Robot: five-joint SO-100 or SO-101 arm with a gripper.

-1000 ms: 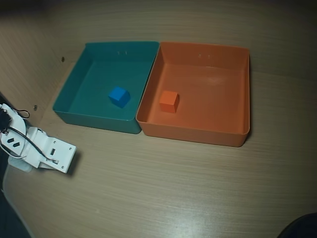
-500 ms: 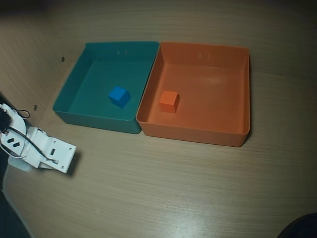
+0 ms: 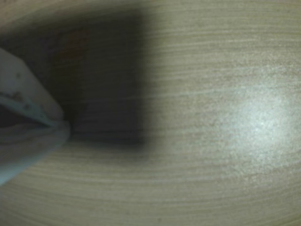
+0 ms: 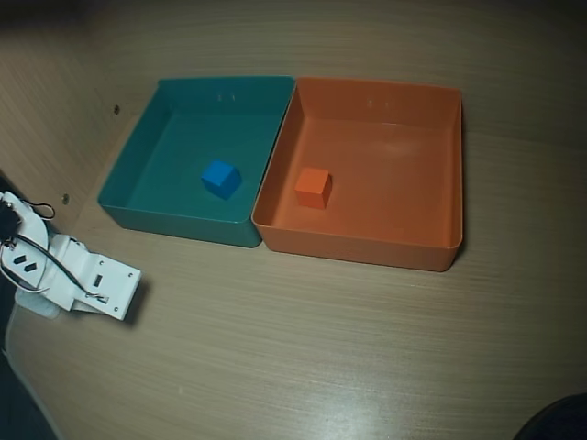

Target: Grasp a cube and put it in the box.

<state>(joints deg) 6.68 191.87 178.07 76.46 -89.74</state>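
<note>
Seen from overhead, two square plastic trays with low walls sit on the pale wood-grain counter (image 4: 303, 348), pushed side by side so their neighbouring walls touch. One is the large orange plastic tray (image 4: 440, 249), on the right in that view; the other is a similar teal-green plastic tray (image 4: 138, 206) on its left.

There are two small cubes, one in each tray. The small matte orange cube (image 4: 313, 188) rests on the floor of the orange tray, in its left half, near the wall shared with the teal tray but not touching it. A small blue cube (image 4: 220, 179) lies on the floor of the teal tray, toward its right side, turned a little out of line with the walls.

One robot arm is in view, white, at the left edge of the overhead view, well apart from both trays and below the teal one. Its hand (image 4: 117, 295) lies low over bare counter with dark cables looping over the body behind it. Nothing stands between the arm and the trays other than the teal tray's near wall.

The wrist view is blurred: a pale finger (image 3: 28, 101) enters from the left, with a dark shadow on the counter beside it. The hand is fully shut, and nothing is seen in it.
</note>
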